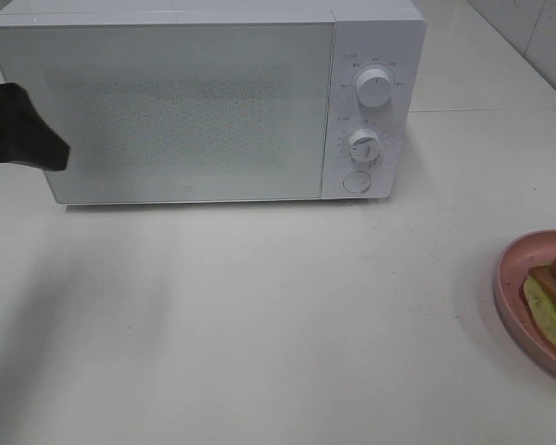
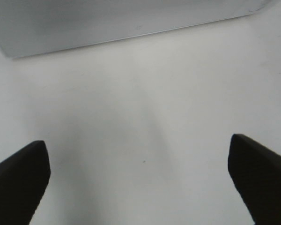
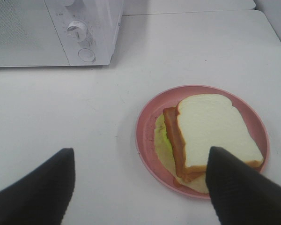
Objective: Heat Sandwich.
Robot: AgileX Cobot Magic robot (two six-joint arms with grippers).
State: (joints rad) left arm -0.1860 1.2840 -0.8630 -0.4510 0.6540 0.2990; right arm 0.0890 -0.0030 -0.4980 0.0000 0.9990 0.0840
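Observation:
The sandwich (image 3: pixel 215 126), white bread over brown and pale green layers, lies on a round pink plate (image 3: pixel 147 136). In the exterior high view only part of the sandwich (image 1: pixel 554 297) and the plate (image 1: pixel 514 269) shows, at the right edge. My right gripper (image 3: pixel 141 151) hovers open over the table beside the plate, and one finger covers the sandwich's near corner. The white microwave (image 1: pixel 185 111) stands at the back with its door closed. My left gripper (image 2: pixel 136 143) is open and empty over bare table, and shows as a black shape (image 1: pixel 23 130) by the microwave's left front corner.
On the microwave's right panel sit two white knobs (image 1: pixel 374 90) (image 1: pixel 363 145) and a round button (image 1: pixel 356 182). The white table (image 1: pixel 259 315) stretches between microwave and plate. The table's back right edge meets a tiled wall (image 1: pixel 537 37).

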